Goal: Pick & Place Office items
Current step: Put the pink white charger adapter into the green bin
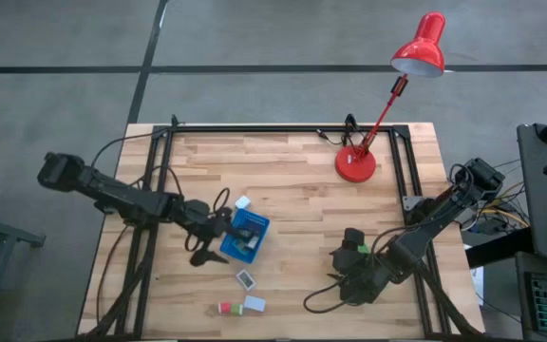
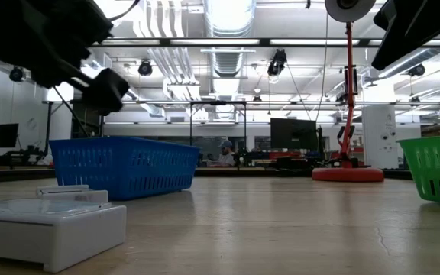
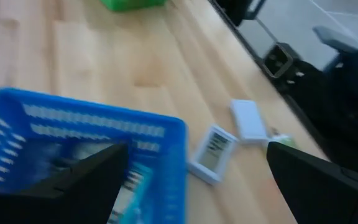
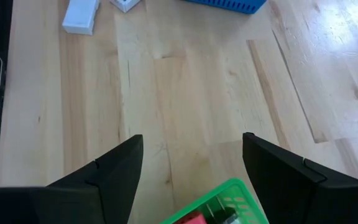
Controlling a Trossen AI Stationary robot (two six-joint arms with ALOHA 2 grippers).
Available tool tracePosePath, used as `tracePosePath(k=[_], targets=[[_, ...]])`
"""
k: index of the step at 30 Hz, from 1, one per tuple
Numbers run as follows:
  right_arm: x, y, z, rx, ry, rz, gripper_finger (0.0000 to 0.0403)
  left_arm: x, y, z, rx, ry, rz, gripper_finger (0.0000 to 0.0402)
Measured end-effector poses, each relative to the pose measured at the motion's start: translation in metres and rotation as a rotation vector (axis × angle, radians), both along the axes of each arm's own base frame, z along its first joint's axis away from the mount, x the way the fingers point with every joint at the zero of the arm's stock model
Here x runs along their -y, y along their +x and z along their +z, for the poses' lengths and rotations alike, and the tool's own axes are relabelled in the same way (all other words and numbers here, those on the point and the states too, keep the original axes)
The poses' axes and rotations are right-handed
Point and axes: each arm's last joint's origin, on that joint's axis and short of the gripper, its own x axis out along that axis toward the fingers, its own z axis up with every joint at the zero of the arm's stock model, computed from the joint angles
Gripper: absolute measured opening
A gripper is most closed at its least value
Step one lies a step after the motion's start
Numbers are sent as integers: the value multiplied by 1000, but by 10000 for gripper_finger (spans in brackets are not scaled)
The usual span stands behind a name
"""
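L gripper fingers wide apart over blue tray, R gripper apart, empty above green tray; I'd swing L to loose items at 5 o'clock, descend square.

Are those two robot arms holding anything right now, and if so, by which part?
Nothing is held. The left gripper hangs open over the blue tray, and the right gripper stands open and empty over the green tray.

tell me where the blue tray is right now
In the high view the blue tray sits left of the table's centre, under the open left gripper, with a small white block just beyond it.
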Motion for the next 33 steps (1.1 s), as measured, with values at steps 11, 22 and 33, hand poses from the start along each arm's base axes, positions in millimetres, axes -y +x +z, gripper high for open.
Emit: tracePosePath(k=[11, 22, 33], targets=[[0, 0, 0, 0, -4, 7, 265, 55, -15, 24, -161, 49, -28, 390], [0, 0, 0, -2, -12, 18, 265, 101, -37, 58, -100, 96, 125, 390], [-3, -3, -1, -11, -29, 43, 265, 155, -11, 28, -274, 179, 121, 390]])
